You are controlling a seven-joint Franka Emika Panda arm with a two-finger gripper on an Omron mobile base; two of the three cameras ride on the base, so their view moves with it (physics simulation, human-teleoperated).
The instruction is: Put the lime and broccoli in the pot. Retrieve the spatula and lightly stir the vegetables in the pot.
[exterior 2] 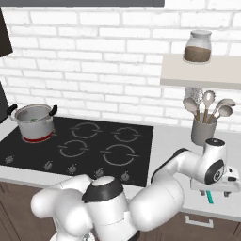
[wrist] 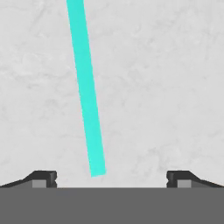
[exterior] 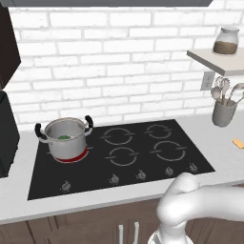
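Note:
The spatula's turquoise handle (wrist: 86, 87) lies on the pale counter and runs up and away in the hand view. Its near end stops between the fingertips of my gripper (wrist: 111, 180), which hangs open just above it with nothing held. In the right base view the gripper (exterior 2: 214, 192) points down at the counter right of the cooktop, with a bit of the handle (exterior 2: 209, 197) showing under it. The steel pot (exterior: 64, 138) stands on the glowing rear-left burner. Dark green broccoli (exterior: 63, 137) shows inside it. The lime cannot be made out in the pot.
The black cooktop (exterior: 119, 152) has knobs along its front edge. A grey utensil cup (exterior 2: 203, 131) with spoons stands by the wall behind my hand, under a shelf holding a jar (exterior 2: 197, 47). A small orange piece (exterior: 238, 143) lies on the counter at the right edge.

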